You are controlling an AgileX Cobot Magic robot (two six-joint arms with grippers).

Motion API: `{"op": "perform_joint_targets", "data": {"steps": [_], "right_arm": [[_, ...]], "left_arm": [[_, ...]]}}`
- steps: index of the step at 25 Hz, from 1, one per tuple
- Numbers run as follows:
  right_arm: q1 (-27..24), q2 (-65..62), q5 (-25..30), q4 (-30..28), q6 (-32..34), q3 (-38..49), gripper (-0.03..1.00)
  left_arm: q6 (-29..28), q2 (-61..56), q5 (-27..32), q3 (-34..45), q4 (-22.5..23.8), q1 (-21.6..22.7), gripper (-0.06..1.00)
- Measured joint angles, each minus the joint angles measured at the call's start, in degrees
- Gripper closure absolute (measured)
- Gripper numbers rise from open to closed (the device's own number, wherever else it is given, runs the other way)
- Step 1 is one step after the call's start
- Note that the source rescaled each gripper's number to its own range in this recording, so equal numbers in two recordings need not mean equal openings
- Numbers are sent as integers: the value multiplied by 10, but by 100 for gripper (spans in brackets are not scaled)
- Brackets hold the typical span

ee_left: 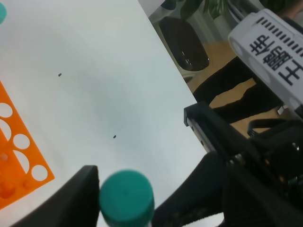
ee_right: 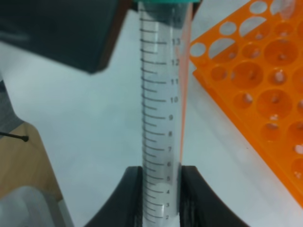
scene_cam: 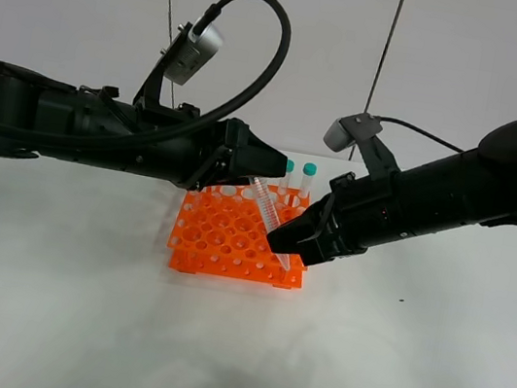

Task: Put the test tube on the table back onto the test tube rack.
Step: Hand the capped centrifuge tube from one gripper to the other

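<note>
The test tube (scene_cam: 272,218) hangs tilted above the orange test tube rack (scene_cam: 227,240), off the table (scene_cam: 71,322). My right gripper (scene_cam: 292,243) is shut on its lower part; in the right wrist view both fingers (ee_right: 135,196) clamp the graduated tube (ee_right: 162,109). My left gripper (scene_cam: 258,174) is at the tube's upper end; in the left wrist view the teal cap (ee_left: 127,196) sits between its fingers (ee_left: 78,201), which are still open around it. The rack also shows in the left wrist view (ee_left: 19,156) and in the right wrist view (ee_right: 265,71).
Two other teal-capped tubes (scene_cam: 307,177) stand in the rack's back row, close behind my grippers. One teal cap (ee_left: 1,12) peeks into the left wrist view. The right arm's camera mount (ee_left: 270,47) is close to my left gripper. White table surrounds the rack.
</note>
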Motion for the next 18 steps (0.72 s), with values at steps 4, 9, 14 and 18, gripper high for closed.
{"op": "perform_joint_targets", "data": {"steps": [4,9,14,18], "right_arm": [[0,0,1,-2,0,0,96],[0,0,3,-1,0,0,96],[0,0,3,5,0,0,96],[0,0,5,5,0,0,96]], "left_arm": [[0,0,2,0,0,0,17],[0,0,1,0,0,0,29],[0,0,1,0,0,0,36],[0,0,-3,0,0,0,77]]}}
